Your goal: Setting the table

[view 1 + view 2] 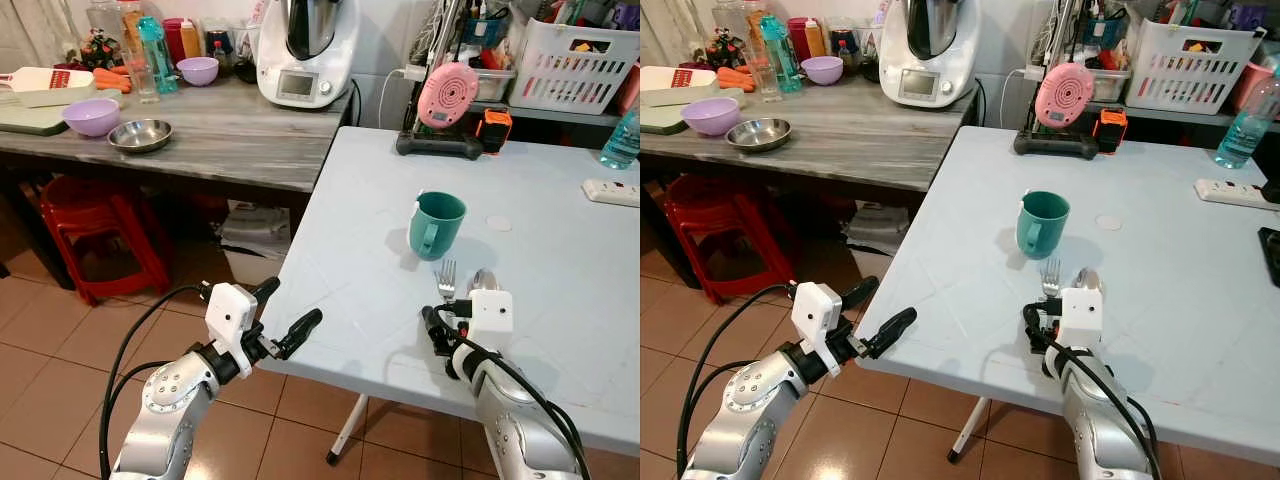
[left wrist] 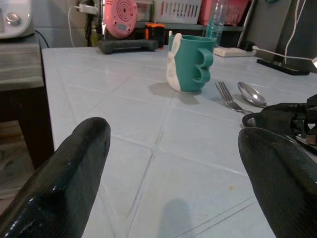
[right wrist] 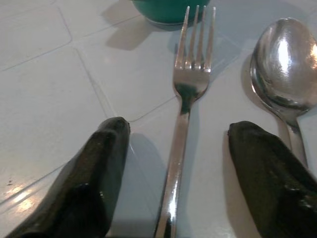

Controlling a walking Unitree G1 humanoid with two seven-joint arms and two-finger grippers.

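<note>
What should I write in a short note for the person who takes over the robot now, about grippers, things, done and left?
Right gripper: open, low over the white table, its fingers on either side of the fork handle, not gripping.
Left gripper: open, holds nothing, at the table's near edge.
Things: teal mug upright; fork and spoon lie side by side just in front of it.
Done: mug, fork and spoon are on the table.
Left: probably to pick up the fork with the right gripper; bowls on the counter may come next.

On the table (image 1: 560, 300) the mug (image 1: 436, 224) stands behind the fork (image 1: 446, 279) and spoon (image 1: 483, 281), which lie side by side (fork on the left). The right tool (image 3: 176, 163) straddles the fork's handle; the left tool (image 1: 290, 315) hangs off the table's left edge.
</note>
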